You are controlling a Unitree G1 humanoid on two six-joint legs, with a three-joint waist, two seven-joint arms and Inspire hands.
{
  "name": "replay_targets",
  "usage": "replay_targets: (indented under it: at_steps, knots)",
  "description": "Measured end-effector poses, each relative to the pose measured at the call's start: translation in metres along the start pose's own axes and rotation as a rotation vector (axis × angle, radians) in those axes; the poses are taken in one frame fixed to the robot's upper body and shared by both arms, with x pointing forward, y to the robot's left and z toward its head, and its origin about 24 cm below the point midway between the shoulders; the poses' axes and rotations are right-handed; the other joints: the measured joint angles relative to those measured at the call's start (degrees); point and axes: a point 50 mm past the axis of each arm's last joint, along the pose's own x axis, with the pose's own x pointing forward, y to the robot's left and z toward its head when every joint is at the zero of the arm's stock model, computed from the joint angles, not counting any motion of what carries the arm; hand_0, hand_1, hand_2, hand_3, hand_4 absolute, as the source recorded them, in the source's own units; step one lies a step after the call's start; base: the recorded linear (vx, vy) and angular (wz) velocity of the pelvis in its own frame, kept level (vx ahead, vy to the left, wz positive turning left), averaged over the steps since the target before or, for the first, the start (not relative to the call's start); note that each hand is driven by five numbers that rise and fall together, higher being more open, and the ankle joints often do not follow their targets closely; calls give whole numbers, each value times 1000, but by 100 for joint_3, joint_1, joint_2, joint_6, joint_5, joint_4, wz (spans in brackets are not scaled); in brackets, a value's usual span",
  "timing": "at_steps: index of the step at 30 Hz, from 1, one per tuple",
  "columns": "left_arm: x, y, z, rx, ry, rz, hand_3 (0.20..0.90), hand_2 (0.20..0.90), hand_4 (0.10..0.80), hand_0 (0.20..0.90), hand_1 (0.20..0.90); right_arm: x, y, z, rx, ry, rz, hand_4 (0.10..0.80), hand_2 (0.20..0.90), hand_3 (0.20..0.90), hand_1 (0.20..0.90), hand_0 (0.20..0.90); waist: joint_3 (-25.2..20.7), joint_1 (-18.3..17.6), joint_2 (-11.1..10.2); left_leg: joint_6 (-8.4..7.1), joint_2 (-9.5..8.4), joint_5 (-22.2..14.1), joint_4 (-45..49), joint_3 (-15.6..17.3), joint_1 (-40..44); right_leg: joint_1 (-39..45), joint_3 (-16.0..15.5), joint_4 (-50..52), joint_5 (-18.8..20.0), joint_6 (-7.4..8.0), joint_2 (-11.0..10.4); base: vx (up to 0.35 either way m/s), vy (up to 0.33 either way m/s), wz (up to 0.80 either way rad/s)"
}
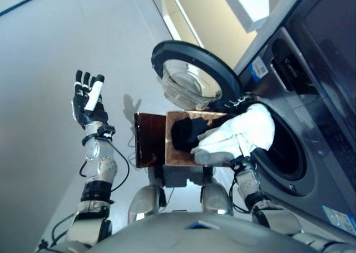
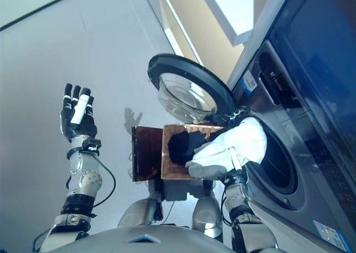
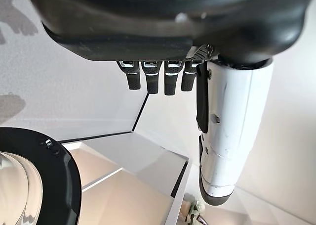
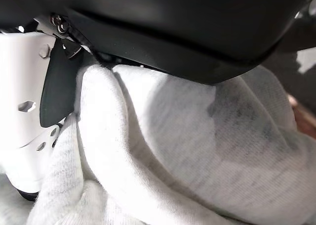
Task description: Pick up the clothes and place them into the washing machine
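Brown box (image 1: 153,139) on grey floor (image 1: 44,69) by washer (image 1: 311,130); dark garment (image 1: 186,132) in box, white garment (image 1: 239,132) in right hand.

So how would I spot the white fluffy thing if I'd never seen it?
Find the big grey washing machine with its round door open. At its dark opening, a white fleecy garment drapes over the robot's right hand, beside a brown box holding only dark clothes.

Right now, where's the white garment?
In the right hand, the white garment hangs between the brown box and the washing machine's open drum, below the raised door.
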Motion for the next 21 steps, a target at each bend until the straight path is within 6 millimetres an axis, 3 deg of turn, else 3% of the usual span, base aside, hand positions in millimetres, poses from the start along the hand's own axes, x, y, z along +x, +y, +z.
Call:
replay_targets:
  at_steps: [8, 12, 21]
  knots:
    - [6, -9, 10, -36, -51, -14, 900, 900, 800, 900, 900, 8, 23, 15, 185, -78, -19, 300, 200, 200, 200, 200, 353, 14, 37, 22, -49, 18, 1, 10, -220, -276, 51, 49, 25, 23, -58, -48, 22, -2]
    - [8, -18, 18, -55, -85, -51, 900, 900, 800, 900, 900, 16, 46, 39, 259, -147, -5, 300, 200, 200, 200, 200, 448, 28, 122, 58, -103, 74, 2, 12, -586, -672, 142, 51, 124, 63, -101, -28, 10, -5]
    - [13, -37, 38, -99, -191, -120, 900, 900, 800, 900, 900, 20, 54, 71, 397, -256, -40, 300, 200, 200, 200, 200, 579, 168, 205, 66, -145, 121, 2, -89, -897, -974, 121, 63, 162, 78, -143, -9, 2, 3]
